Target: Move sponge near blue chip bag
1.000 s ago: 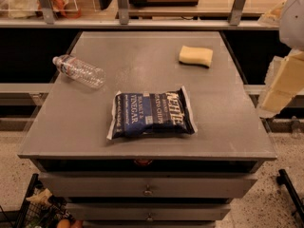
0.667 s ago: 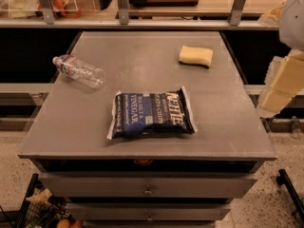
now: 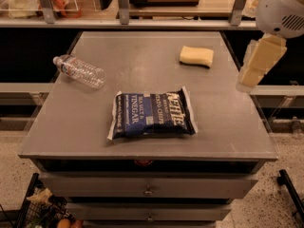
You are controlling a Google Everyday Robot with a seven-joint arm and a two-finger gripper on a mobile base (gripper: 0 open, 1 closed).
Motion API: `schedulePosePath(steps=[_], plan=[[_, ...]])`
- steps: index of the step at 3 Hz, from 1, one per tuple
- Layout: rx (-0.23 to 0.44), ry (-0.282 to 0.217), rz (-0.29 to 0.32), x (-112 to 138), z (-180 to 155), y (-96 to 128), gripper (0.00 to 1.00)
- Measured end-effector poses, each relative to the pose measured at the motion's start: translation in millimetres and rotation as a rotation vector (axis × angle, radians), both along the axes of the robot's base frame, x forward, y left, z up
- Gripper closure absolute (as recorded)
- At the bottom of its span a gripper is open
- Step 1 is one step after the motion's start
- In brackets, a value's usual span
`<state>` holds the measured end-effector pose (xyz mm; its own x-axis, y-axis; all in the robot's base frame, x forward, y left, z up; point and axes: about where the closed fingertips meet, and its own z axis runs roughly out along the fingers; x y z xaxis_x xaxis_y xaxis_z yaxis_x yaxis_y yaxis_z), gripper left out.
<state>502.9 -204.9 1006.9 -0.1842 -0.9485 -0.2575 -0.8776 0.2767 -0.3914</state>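
Observation:
The pale yellow sponge (image 3: 196, 55) lies on the grey table (image 3: 142, 70) at the back right. The blue chip bag (image 3: 152, 113) lies flat near the front middle, lettering up. The sponge and the bag are well apart. My gripper (image 3: 251, 77) with cream blocky fingers hangs at the right edge of the table, to the right of the sponge and above the table level. It holds nothing.
A clear plastic water bottle (image 3: 79, 71) lies on its side at the left of the table. Drawers (image 3: 147, 189) sit below the front edge. A shelf rail (image 3: 123, 23) runs along the back.

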Motion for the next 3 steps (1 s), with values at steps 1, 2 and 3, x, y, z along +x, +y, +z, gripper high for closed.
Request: schedulePosePath(steps=[1,2,3], plan=[[0.023,0.014,-0.019,60.5,-23.4,3.1,0.0],[0.023,0.014,-0.019,60.5,-23.4,3.2,0.0],[0.066,-0.012,-0.028,85.7,-28.8,5.8,0.0]])
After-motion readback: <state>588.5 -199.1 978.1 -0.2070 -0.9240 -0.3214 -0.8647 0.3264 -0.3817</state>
